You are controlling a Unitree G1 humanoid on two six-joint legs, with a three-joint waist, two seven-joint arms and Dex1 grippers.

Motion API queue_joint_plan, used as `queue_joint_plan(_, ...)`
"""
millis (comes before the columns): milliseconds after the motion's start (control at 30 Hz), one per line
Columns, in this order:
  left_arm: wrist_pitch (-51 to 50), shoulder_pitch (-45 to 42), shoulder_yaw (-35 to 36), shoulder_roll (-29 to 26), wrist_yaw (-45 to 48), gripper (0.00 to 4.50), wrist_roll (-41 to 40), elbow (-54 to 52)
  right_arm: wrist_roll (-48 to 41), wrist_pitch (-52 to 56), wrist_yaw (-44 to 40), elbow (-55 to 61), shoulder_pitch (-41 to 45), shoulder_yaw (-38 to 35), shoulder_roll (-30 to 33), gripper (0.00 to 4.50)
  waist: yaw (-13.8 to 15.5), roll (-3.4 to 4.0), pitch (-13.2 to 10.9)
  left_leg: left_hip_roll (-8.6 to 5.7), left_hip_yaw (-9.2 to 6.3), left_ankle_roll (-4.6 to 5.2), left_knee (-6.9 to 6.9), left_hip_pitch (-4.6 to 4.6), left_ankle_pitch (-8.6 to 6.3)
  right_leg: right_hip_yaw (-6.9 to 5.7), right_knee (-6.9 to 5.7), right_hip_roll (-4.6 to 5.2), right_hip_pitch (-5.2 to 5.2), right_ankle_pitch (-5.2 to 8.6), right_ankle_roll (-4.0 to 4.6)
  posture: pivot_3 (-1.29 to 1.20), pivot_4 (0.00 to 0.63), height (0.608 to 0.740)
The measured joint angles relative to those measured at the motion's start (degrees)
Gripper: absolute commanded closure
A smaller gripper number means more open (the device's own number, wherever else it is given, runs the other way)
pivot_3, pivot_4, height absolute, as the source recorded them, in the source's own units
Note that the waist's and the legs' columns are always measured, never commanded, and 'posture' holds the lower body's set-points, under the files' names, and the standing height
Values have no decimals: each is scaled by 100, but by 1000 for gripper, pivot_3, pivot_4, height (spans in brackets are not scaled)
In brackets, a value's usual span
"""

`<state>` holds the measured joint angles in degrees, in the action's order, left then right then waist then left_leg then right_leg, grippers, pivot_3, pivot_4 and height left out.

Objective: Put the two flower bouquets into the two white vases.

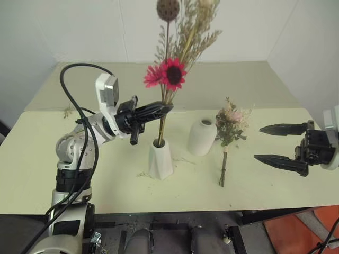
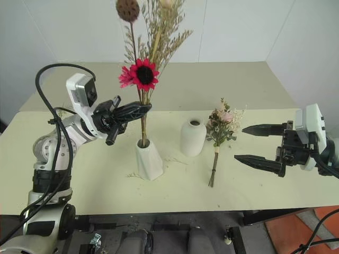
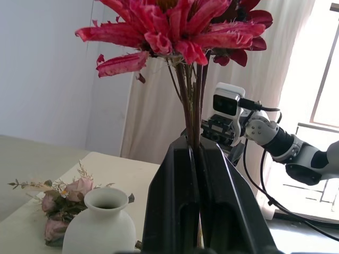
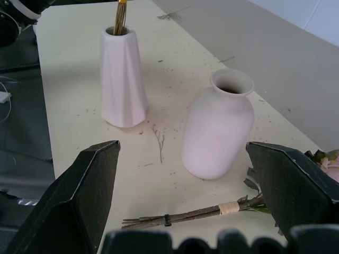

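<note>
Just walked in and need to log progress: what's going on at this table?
The left gripper is shut on the stems of the red daisy bouquet, whose lower ends already sit in the mouth of the angular white vase. The rounded white vase is empty. The pink rose bouquet lies flat on the table beside it, untouched. The right gripper hangs open near that bouquet.

I lose the top of the daisy bouquet [image 1: 172, 74] where its dried sprigs run past the upper edge of my head view. Its stem ends vanish inside the angular vase [image 1: 160, 159], so I cannot see how deep they sit. My left gripper [image 3: 198, 159] hides part of the stems. The rose bouquet [image 4: 212, 211] is cut off at my right wrist view's edge.
</note>
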<state>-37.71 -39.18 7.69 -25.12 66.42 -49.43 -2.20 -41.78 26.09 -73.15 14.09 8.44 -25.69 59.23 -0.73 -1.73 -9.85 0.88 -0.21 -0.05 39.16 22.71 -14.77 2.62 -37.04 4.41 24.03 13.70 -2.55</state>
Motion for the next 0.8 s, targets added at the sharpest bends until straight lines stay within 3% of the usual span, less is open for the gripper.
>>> queue_joint_plan(367, -48, 402, -130, -306, -106, 4475, 82, -249, 12, -11, 83, -5, 1, 2, -18, 0, -5, 0, 0, 1, 0, 0, 0, -1, 0, 0, 0, 0, 0, 0, 0, 0, 150, 740)
queue_joint_plan(467, -203, 476, -126, -453, -179, 3737, 26, -377, 31, -22, 99, -6, 4, 17, -33, 0, -8, 0, 0, 2, 0, 0, 0, -1, 0, 0, 0, 0, 0, 0, 0, 0, 150, 740)
queue_joint_plan(800, -581, 928, 141, -1037, -174, 628, -281, -728, 127, -60, 114, -128, 168, 100, -65, 0, -7, 1, 0, 4, 1, 0, 0, -2, 0, 0, -1, 0, 0, 0, 0, 0, 150, 740)
